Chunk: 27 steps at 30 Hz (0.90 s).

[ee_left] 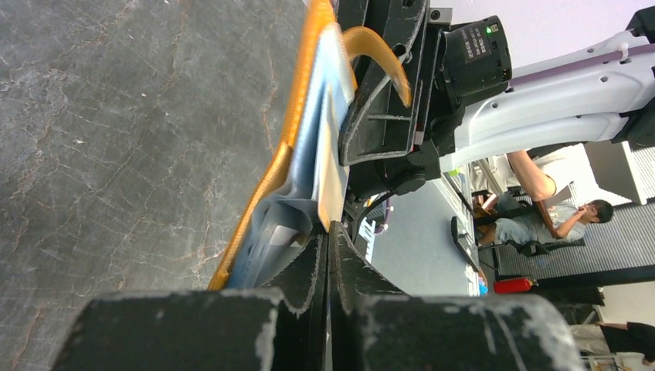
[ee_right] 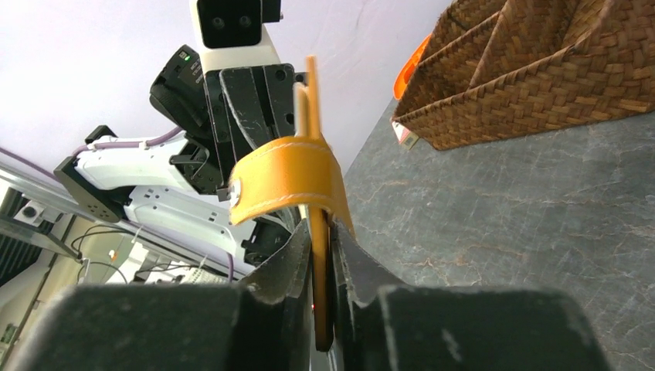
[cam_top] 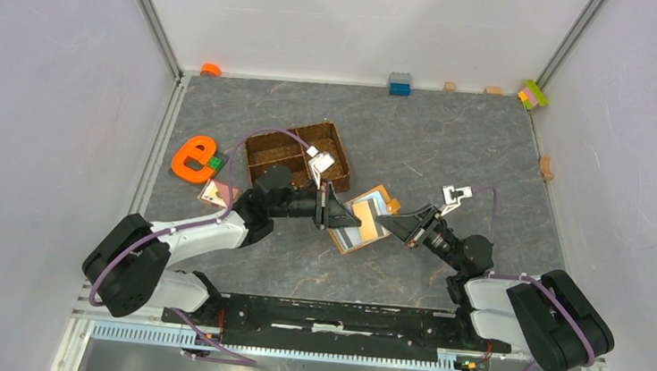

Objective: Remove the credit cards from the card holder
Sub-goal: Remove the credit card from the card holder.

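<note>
At mid-bench (cam_top: 453,152) in the top view, the open card holder (cam_top: 365,220) was held between the two arms, with the left jaws at its left edge and the right jaws at its right edge. A loose card (cam_top: 214,193) lay flat beside the left arm, near the woven tray (cam_top: 296,151). Only the left wrist view showed that grip: the left jaws were closed on the edge of a beige credit card (ee_left: 334,174) standing out from the blue-grey lining (ee_left: 270,232). Only the right wrist view showed the right jaws clamped on one orange leaf (ee_right: 321,301) of the holder, its snap tab (ee_right: 286,182) curling over them.
</note>
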{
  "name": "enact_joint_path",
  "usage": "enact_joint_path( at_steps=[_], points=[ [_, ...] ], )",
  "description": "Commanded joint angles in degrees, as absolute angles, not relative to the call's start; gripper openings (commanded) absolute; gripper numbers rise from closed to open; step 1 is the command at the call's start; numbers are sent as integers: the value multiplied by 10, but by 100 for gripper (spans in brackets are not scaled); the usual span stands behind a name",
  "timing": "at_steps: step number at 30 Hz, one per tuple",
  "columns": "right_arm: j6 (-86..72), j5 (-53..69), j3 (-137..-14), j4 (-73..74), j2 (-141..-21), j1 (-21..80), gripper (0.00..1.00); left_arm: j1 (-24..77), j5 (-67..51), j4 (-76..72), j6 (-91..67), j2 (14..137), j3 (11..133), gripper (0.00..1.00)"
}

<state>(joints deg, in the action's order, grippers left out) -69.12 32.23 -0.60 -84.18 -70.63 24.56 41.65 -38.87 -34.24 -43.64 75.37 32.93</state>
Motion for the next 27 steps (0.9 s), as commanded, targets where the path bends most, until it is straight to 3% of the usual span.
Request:
enact_joint_path(
  at_steps=[1, 12, 18, 27],
  points=[
    [-679, 353, -12, -1029, -709, 257, 22, 429, -387, -362, -415, 740, 357, 2],
    [-683, 348, -3, -1030, -687, 231, 18, 428, -390, -336, -400, 723, 362, 2],
    [-692, 346, 17, -1037, -682, 214, 5, 428, -388, -333, -398, 721, 362, 2],
    [-719, 352, 21, -1075, -699, 200, 0, 428, -386, -328, -395, 717, 362, 2]
  ],
)
